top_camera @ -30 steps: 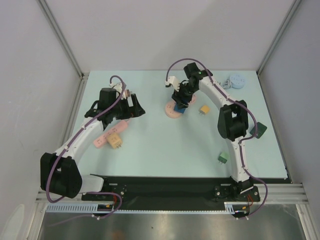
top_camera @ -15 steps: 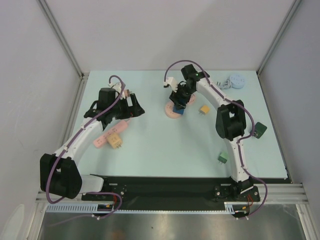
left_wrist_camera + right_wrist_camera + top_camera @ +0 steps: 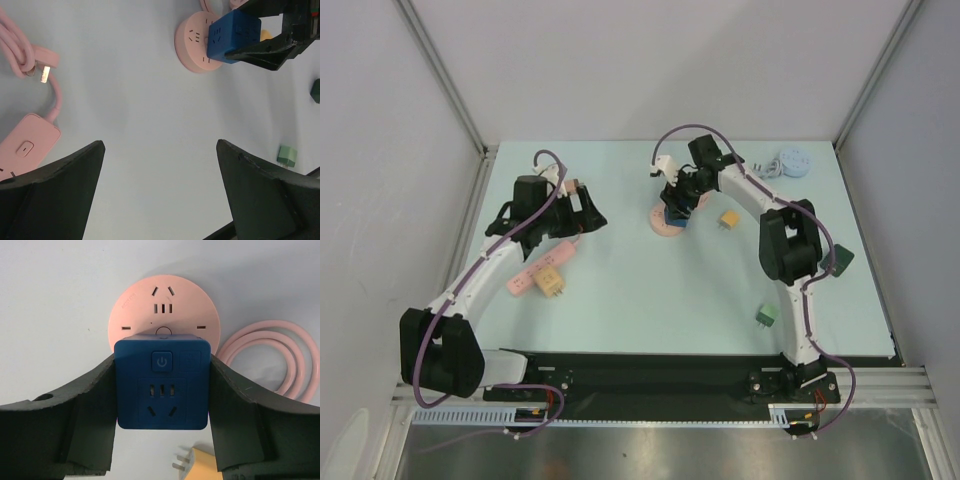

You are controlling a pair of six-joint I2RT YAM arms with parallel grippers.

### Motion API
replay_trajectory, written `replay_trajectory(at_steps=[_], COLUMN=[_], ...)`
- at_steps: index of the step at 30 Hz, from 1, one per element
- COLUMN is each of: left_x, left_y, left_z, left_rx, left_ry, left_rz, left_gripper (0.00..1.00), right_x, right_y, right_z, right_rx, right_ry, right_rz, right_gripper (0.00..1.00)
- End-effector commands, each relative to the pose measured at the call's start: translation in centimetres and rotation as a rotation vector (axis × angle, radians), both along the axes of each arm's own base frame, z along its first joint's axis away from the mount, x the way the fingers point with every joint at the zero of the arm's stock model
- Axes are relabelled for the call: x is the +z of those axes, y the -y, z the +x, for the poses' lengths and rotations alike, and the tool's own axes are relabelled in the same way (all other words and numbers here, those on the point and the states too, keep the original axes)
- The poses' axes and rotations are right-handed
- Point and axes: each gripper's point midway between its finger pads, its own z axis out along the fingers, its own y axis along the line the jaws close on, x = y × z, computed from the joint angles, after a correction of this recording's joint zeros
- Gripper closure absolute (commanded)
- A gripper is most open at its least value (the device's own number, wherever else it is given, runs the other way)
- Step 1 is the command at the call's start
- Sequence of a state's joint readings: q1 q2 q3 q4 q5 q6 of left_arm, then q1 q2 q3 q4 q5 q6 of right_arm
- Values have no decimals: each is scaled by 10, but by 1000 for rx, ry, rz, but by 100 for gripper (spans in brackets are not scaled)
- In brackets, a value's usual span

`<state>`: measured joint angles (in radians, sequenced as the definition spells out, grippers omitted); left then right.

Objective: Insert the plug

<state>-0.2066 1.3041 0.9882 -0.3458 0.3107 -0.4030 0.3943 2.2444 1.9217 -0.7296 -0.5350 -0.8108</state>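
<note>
Top view: the right gripper [image 3: 677, 205] holds a blue plastic cube plug [image 3: 678, 214] over the edge of a round pink socket disc [image 3: 663, 226]. The left gripper [image 3: 588, 218] hangs near a long pink power strip [image 3: 542, 268].

Left wrist: its jaws stand wide apart with nothing between them. The cube sits tilted at the disc's rim, and I cannot tell whether they touch.

Right wrist: both fingers [image 3: 75, 415] are clamped on the cube's sides, over the disc's lower half, with a small yellow plug [image 3: 200, 467] just below
</note>
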Motion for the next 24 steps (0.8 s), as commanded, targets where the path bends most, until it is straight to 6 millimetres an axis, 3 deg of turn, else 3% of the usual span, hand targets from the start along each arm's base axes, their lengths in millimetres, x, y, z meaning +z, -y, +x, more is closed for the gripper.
replay_trajectory(at_steps=[1,3,15,18,19,22,24], left_x=[19,18,20,20,19,19,19], left_y=[0,0,-4,-2,-2,-1,-1], left_z=[2,2,3,3,2,2,2], left_rx=[2,4,19,7,4,-2,-5], left_ry=[59,56,70,65,63,64,67], left_rz=[-44,-49,-46,-58,-60,-61,-60], left_gripper=[0,0,0,0,0,0,0], right_x=[-84,-72,-81,-72,-67,-43,-31], right_y=[45,45,50,49,50,44,37], right_z=[-36,-30,-49,-38,-31,-15,-11], right_rx=[-67,-89,-124,-143,-159,-163,-155], right_ry=[-194,-168,-229,-164,-144,-91,-70], right_rz=[-150,-84,-2,3,4,31,38], right_gripper=[100,100,100,100,97,73,66])
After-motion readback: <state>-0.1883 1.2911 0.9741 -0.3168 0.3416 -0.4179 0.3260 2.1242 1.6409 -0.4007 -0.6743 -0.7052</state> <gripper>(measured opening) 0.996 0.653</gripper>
